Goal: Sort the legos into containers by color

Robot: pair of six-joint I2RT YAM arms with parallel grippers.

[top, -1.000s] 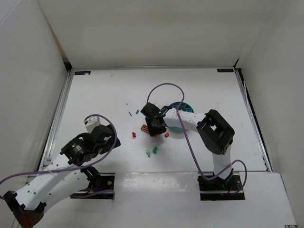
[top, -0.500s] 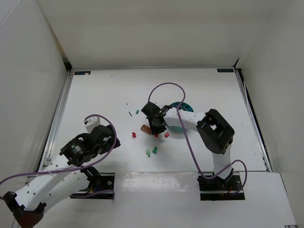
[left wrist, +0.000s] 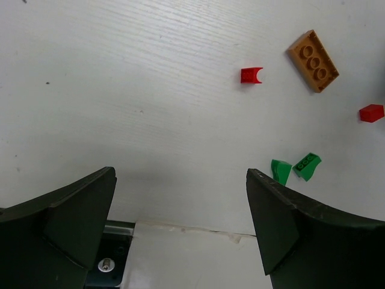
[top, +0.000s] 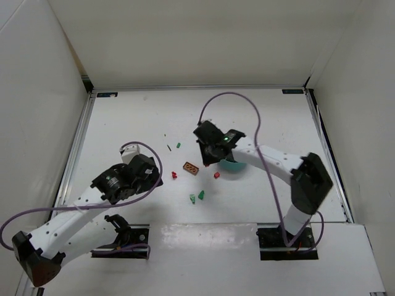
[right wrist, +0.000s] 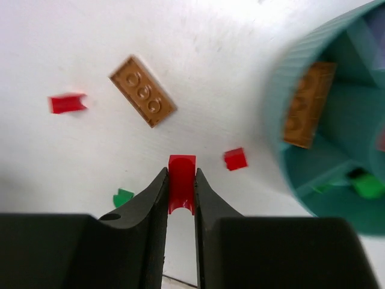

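Just now the right gripper [right wrist: 180, 173] is clamped on a small red brick [right wrist: 181, 183], its jaws pressed against both sides. It holds the brick above the table [right wrist: 90, 36], just left of the bowl [right wrist: 283, 102]. One compartment of the bowl holds an orange brick [right wrist: 307, 102] leaning on a wall, and another holds a green piece [right wrist: 367, 183]. On the table left of the bowl lie an orange plate [top: 191, 168], a red arch [top: 174, 175] further left, and a loose red block [top: 216, 175] near the bowl's rim. A green pair [top: 197, 196] sits nearer the arms, the two pieces side by side and almost touching. One more green bit [top: 178, 145] lies alone on the far side of the plate. The left gripper [left wrist: 180, 180] hangs over bare table at the near left with its jaws wide apart and nothing between them. The arch is to its right and the green pair is near its right finger.
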